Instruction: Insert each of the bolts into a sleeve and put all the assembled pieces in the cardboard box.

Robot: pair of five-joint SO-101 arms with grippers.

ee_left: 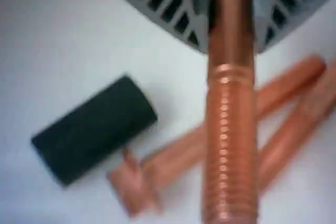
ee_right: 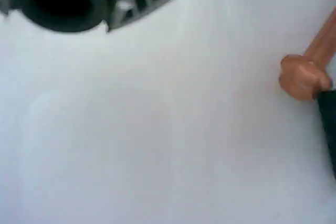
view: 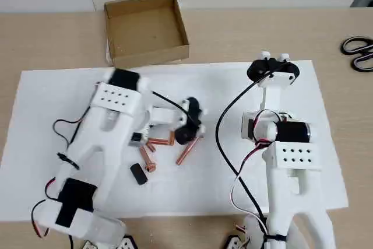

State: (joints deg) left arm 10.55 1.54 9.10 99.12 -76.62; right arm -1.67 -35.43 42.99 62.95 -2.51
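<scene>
My left gripper is shut on a copper bolt, whose threaded end points down at the white sheet. Below it lie a black sleeve and two more bolts. From above, the left gripper sits mid-sheet with the held bolt slanting out of it. Loose bolts and a black sleeve lie beside it. My right gripper stands at the sheet's far right part. In its wrist view it is shut on a black sleeve, seen end-on. A bolt head shows off to one side.
The open cardboard box stands just beyond the sheet's far edge, left of centre. Scissors lie on the bare table at the far right. Black cables loop over the white sheet between the arms.
</scene>
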